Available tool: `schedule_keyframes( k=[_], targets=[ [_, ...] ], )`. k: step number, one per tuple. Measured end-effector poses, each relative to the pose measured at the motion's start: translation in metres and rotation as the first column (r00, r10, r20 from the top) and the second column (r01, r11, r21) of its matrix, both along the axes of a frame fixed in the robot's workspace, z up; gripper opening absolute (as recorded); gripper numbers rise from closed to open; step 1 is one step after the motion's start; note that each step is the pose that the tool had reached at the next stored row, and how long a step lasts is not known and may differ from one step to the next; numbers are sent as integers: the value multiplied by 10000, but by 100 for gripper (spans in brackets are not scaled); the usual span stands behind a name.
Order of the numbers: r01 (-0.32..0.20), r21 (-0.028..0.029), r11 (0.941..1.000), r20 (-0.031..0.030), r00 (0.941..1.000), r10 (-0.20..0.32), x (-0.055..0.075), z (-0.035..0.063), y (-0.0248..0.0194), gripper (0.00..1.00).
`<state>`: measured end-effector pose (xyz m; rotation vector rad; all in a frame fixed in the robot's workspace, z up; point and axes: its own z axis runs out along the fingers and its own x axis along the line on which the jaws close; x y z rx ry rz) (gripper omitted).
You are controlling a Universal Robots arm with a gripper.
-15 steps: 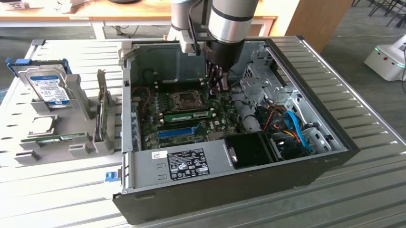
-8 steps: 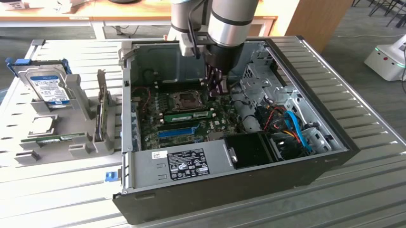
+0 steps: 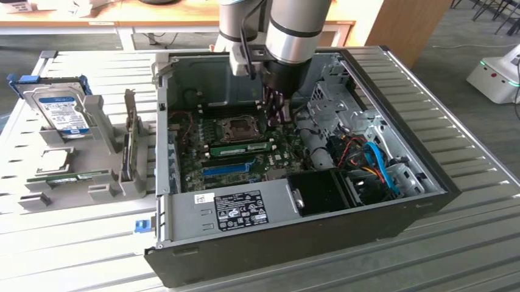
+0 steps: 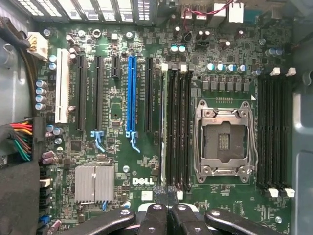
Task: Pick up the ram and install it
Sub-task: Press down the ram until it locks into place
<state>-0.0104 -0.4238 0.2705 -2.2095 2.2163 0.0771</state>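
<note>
Exterior view. Arm [image 3: 296, 30] reaching down into open computer case [image 3: 406, 207] on slatted table [image 3: 463, 249]; upper part of arm cut off by picture edge. Gripper [image 3: 278, 117] hanging low over motherboard [image 3: 203, 155], just beside processor socket [image 3: 240, 128] toward the exterior view's right. Fingertips hard to separate there from dark parts behind.

Wrist view. Gripper [image 4: 168, 208] looking straight down on motherboard [image 4: 122, 161]. Jaws closed, tips pressed together, gripping no part. Black linkage cut off at picture edge.

Ram [image 3: 243, 148]: standing on edge in a memory slot, between processor socket and blue slot [image 3: 223, 169], with white label facing the exterior camera. From the wrist, ram [image 4: 163, 127] visible as a thin pale edge alongside black memory slots [image 4: 180, 127], next to processor socket [image 4: 222, 139]. Gripper tips sitting at one end of that slot row. Cannot tell whether tips touch ram. Cannot tell how deep ram sits or how slot latches stand.

Case corner nearest the exterior view's right: blue cables [image 3: 378, 164] tangled over dark parts, details unreadable.

Gray rack [image 3: 97, 182] at the exterior view's left of case, well apart from gripper. Hard drive [image 3: 63, 112] upright on it. Thin green strip [image 3: 69, 178] lying low on rack, too small to identify.
</note>
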Motion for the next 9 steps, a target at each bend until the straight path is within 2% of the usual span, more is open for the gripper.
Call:
schedule_keyframes(
  k=[9],
  targets=[
    [0,0,10000,0,10000,0,0,-19,0,11]
  ],
)
